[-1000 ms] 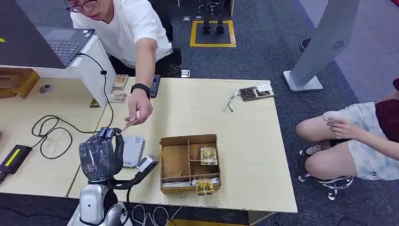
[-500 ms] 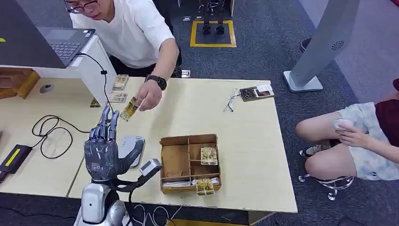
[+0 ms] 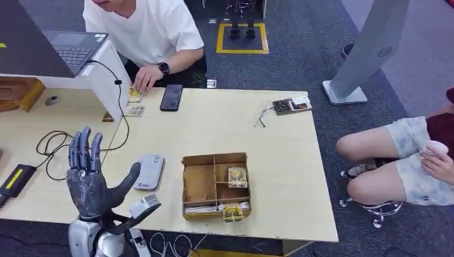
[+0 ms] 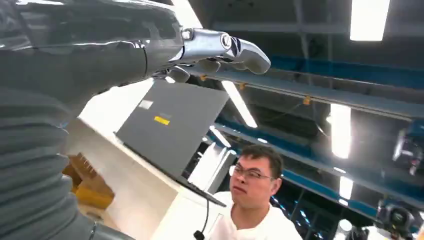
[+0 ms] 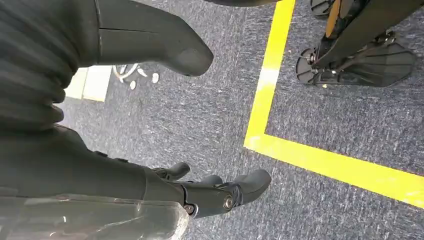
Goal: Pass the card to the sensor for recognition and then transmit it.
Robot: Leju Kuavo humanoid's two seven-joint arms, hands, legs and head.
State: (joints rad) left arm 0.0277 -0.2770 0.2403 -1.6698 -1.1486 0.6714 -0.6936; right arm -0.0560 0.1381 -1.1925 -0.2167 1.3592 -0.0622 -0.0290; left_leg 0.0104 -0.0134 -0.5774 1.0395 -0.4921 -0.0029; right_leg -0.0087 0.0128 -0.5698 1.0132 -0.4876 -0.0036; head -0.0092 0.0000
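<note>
Left hand [image 3: 88, 179] raised at about 8 o'clock in the head view, palm facing away, fingers straight and spread, thumb out toward the sensor; it holds nothing. Left wrist view looks up past the same spread fingers [image 4: 235, 47] at ceiling lights, a grey laptop lid and a person's head. Right hand [image 5: 165, 120] hangs over dark carpet beside a yellow floor line, fingers apart and loosely curled, nothing in them.

Sensor [image 3: 149, 171], a white rounded pad, lies flat on the surface [image 3: 278, 160] just beyond the thumb. At 6 o'clock of centre sits a brown divided tray [image 3: 216, 184] with printed cards in its right and front compartments.

Farther off, at 11 o'clock, the card [image 3: 134, 95] lies on a small stack at the far edge of the surface, under the fingers of a person's hand [image 3: 143, 80]. A black phone [image 3: 171, 97] lies just beside it. Glasses and a dark booklet rest near 1 o'clock. A second person sits at 3 o'clock.
</note>
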